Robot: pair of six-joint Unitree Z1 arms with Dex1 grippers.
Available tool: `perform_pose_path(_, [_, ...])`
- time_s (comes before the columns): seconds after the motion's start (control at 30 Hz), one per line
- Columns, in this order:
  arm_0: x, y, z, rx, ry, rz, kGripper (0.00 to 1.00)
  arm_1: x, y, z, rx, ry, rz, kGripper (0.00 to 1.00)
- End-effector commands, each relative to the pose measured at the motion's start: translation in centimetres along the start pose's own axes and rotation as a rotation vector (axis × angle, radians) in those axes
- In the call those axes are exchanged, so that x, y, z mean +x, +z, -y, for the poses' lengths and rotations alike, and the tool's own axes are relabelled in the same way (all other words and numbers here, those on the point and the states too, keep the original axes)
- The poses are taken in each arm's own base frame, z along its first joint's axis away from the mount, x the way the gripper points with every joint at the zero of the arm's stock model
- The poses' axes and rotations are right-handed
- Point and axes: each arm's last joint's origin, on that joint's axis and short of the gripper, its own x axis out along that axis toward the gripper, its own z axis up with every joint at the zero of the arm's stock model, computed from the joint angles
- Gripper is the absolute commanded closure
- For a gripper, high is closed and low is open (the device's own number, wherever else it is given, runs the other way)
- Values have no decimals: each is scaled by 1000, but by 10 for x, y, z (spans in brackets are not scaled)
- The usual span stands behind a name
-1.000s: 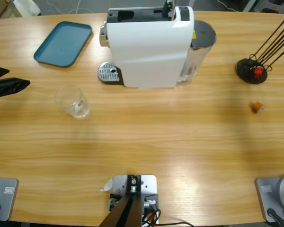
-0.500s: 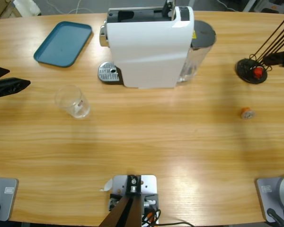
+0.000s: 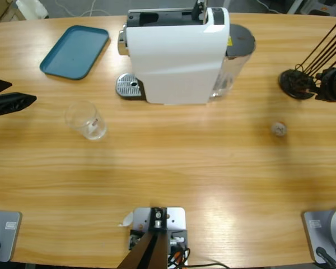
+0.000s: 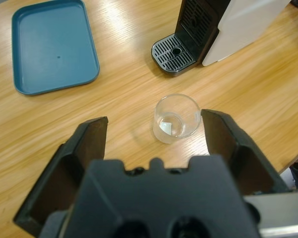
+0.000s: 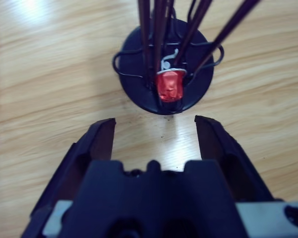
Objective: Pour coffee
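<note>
A clear glass tumbler [image 3: 87,120] stands left of the white coffee machine [image 3: 176,56]. In the left wrist view the tumbler [image 4: 176,118] sits a little beyond my left gripper [image 4: 154,124], whose jaws are open and apart from it. That left gripper [image 3: 21,93] shows at the table's left edge. Coffee is out of view; the glass bottom shows only a pale glint. My right gripper [image 5: 154,124] is open in front of a black capsule holder [image 5: 139,94] holding a red capsule [image 5: 169,85]. From above, the right gripper [image 3: 325,84] sits beside the holder [image 3: 294,84].
A blue tray [image 3: 75,51] lies at the back left. The machine's metal drip grate [image 3: 129,87] faces the tumbler's side. A small loose capsule [image 3: 278,129] lies on the bare wood right of centre. Thin black rods [image 3: 325,42] slant up from the holder.
The loose capsule has rolled left across the table. My right gripper has come in from the right edge up to the capsule holder. The left gripper and tumbler have not moved.
</note>
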Motion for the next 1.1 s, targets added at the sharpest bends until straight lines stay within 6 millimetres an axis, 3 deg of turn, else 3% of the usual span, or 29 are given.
perform_pose_path(0.03, [3, -11, -1, 11, -11, -29, 188, 18, -4, 5, 10, -50, -22, 340])
perform_pose_path(1.1, [3, -12, -1, 12, -13, -29, 188, 42, 8, 6, -9, -71, -22, 354])
